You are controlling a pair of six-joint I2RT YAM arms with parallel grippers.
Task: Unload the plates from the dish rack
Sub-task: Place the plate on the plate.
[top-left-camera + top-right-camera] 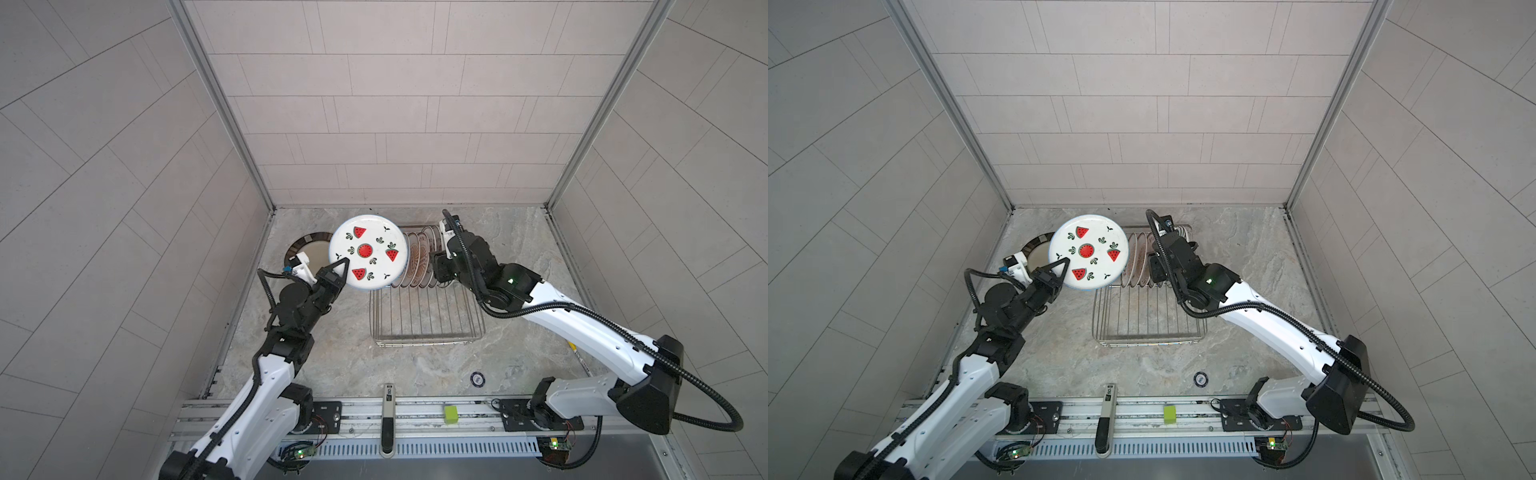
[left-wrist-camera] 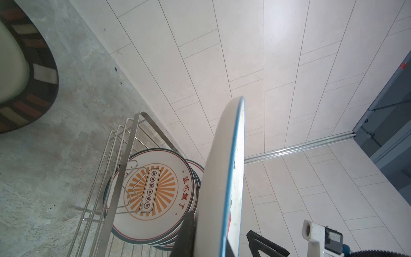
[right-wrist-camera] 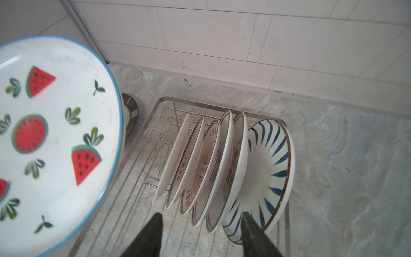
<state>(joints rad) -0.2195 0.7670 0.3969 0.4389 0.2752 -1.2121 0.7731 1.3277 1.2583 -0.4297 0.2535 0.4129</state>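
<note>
The left gripper [image 1: 338, 268] is clamped on the rim of the watermelon plate [image 1: 368, 251]. It holds the plate face-up in the air beside the dish rack [image 1: 428, 316], probably to carry it toward the dark-rimmed plate [image 1: 305, 253] lying flat on the table [image 1: 519, 257]. The right gripper [image 3: 201, 214], jaws apart and holding nothing, hovers at the edges of the remaining plates [image 3: 211, 166] standing upright in the rack, seemingly lining up on the next one.
</note>
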